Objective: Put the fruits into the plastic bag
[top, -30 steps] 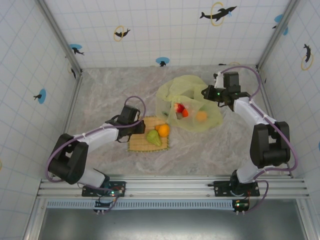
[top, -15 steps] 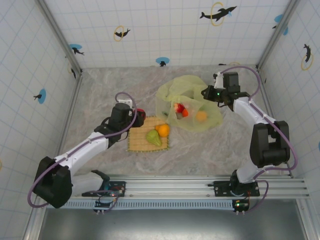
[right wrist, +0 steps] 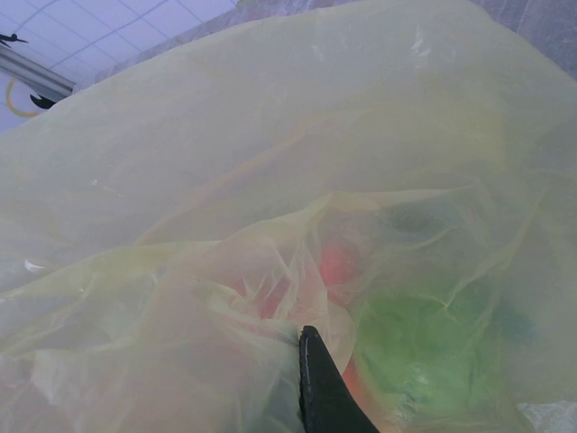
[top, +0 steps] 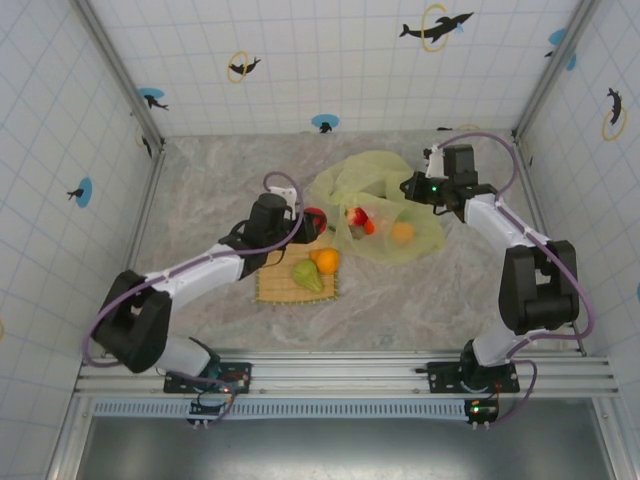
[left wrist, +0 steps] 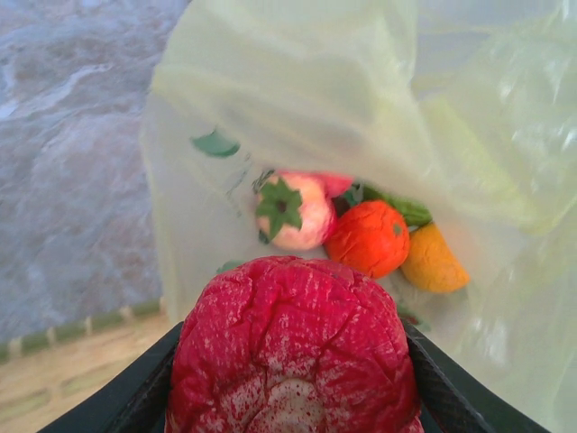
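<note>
My left gripper point(top: 310, 222) is shut on a wrinkled red apple point(left wrist: 293, 347) and holds it just at the open mouth of the translucent yellow-green plastic bag point(top: 372, 180). Inside the bag lie a pink fruit with a green calyx point(left wrist: 293, 212), a red-orange fruit point(left wrist: 367, 237) and a yellow-orange one point(left wrist: 433, 262). An orange point(top: 326, 260) and a green pear point(top: 308, 277) rest on the tan woven mat point(top: 275, 285). My right gripper point(top: 408, 187) is shut on the bag's far edge, its dark finger point(right wrist: 320, 388) pinching the film point(right wrist: 270, 135).
The bag lies on a marbled tabletop point(top: 210, 190) enclosed by tiled walls. Open tabletop extends left of the mat and in front of it, toward the rail point(top: 340, 375) with the arm bases.
My left arm has swung right from the mat's left edge to the bag's mouth, carrying the red apple. The right arm has stayed put, holding the bag.
</note>
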Tool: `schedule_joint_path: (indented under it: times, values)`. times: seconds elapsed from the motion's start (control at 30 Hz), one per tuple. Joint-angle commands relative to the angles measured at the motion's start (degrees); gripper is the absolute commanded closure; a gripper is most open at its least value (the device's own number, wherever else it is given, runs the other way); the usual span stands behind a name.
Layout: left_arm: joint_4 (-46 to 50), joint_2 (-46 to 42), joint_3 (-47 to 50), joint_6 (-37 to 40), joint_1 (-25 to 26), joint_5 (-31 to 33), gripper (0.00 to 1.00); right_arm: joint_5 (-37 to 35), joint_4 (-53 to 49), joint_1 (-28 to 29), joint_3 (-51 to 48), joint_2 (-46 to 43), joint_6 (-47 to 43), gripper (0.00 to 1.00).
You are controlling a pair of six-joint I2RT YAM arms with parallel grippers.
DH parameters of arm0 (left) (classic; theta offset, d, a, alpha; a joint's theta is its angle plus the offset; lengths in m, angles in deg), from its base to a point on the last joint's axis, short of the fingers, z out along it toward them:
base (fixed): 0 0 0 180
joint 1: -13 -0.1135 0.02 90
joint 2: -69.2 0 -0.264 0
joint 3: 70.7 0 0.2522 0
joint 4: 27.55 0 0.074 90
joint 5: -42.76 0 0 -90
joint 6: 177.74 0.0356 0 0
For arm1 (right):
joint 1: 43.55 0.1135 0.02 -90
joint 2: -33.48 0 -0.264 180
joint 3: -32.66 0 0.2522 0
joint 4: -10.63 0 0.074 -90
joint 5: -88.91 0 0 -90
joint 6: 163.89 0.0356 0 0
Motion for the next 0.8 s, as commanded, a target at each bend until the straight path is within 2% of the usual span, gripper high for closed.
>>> schedule_joint_path:
  times: [0.0, 0.23, 0.43, 0.63, 0.77]
  values:
    - [-4.9, 5.2, -5.2, -1.2, 0.4, -1.8, 0.54, 0.9, 0.6, 0.4, 2.2, 0.6, -0.2, 1.0]
    - [-9.7, 18.4, -17.2, -3.1, 2.9, -2.3, 0.51, 1.4, -0.1, 0.5, 4.4, 0.9, 0.0, 1.0]
    - [-19.6, 25.0, -19.1, -10.0, 5.1, 1.9, 0.49, 2.0, 0.2, 0.6, 5.2, 1.0, 0.5, 1.0]
    - [-20.2, 31.9, -25.0, -10.7, 7.9, 3.1, 0.44, 3.2, 1.2, 1.0, 6.1, 2.0, 1.9, 1.0]
    - [-19.6, 34.4, -27.6, -10.5, 8.3, 4.1, 0.35, 3.0, 0.7, 1.3, 6.5, 2.0, 1.8, 1.0]
